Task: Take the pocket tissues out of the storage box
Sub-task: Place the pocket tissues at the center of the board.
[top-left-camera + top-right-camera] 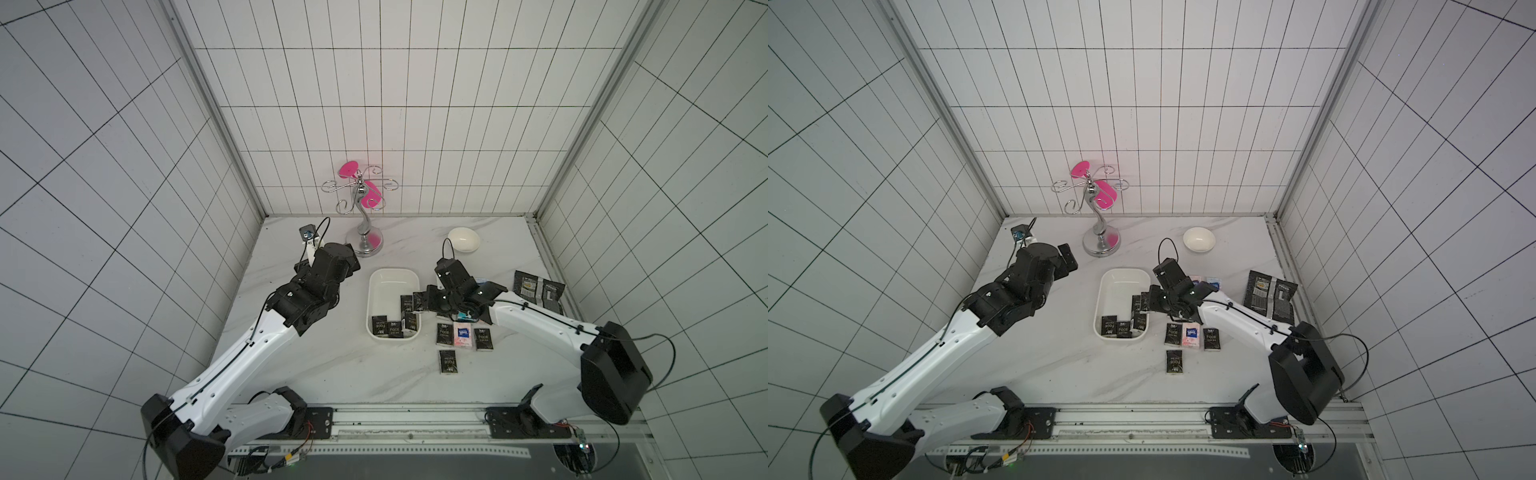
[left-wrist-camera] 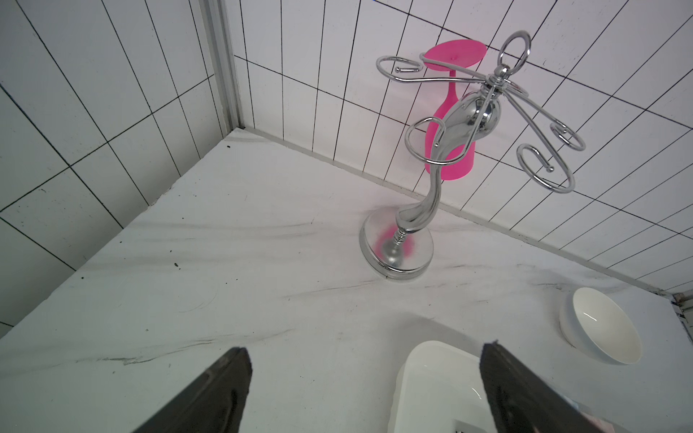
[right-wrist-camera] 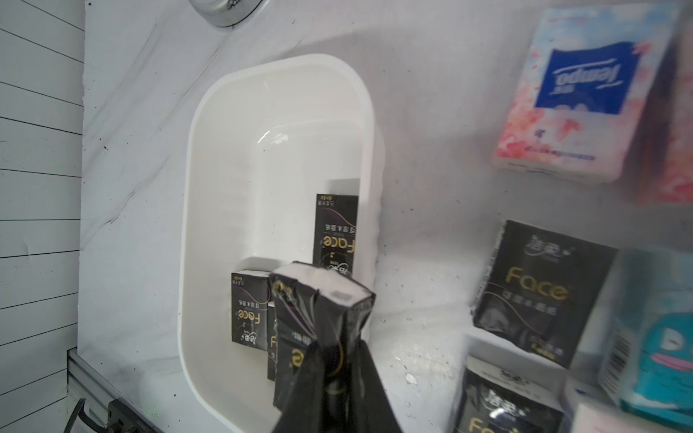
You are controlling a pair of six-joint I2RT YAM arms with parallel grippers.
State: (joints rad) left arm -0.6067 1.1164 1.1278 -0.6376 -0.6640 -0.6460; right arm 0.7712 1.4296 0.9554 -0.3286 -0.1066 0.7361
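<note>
Black film shows first: nearest the robot's base a lone black pack (image 1: 448,361) is seen flat on the counter (image 1: 332,374), and just beyond it a row of three packs (image 1: 462,334) is laid out, black, pale pink, black. More are glimpsed beneath the right arm (image 1: 536,320), a teal pack (image 3: 652,360) among them. A good share of the pocket tissues is judged to be out already.

On to the storage box (image 1: 392,272): about four black packs are counted inside, three bunched packs (image 1: 392,328) at its near end and a propped pack (image 1: 406,303) against the wall on the right arm's side. Those are what is left, so the job is reckoned well past halfway, not finished.

And the grab in hand: the right jaws are clamped on a held pack (image 3: 318,311), black, pinched near one end so that the other, showing white, sticks out past the tips. It is held clear of the packs below, over the box's near end and right at the rim on the right arm's side; whether that rim is cleared cannot be told.

Farther off, the left jaws are held wide apart with nothing between them, above the counter by the box's far corner. Behind, two pale packs (image 1: 1212,284), the foil pouches (image 1: 538,291), a white bowl (image 1: 463,241) and a chrome rack (image 1: 365,245) with a pink glass (image 1: 368,199) are left alone.
</note>
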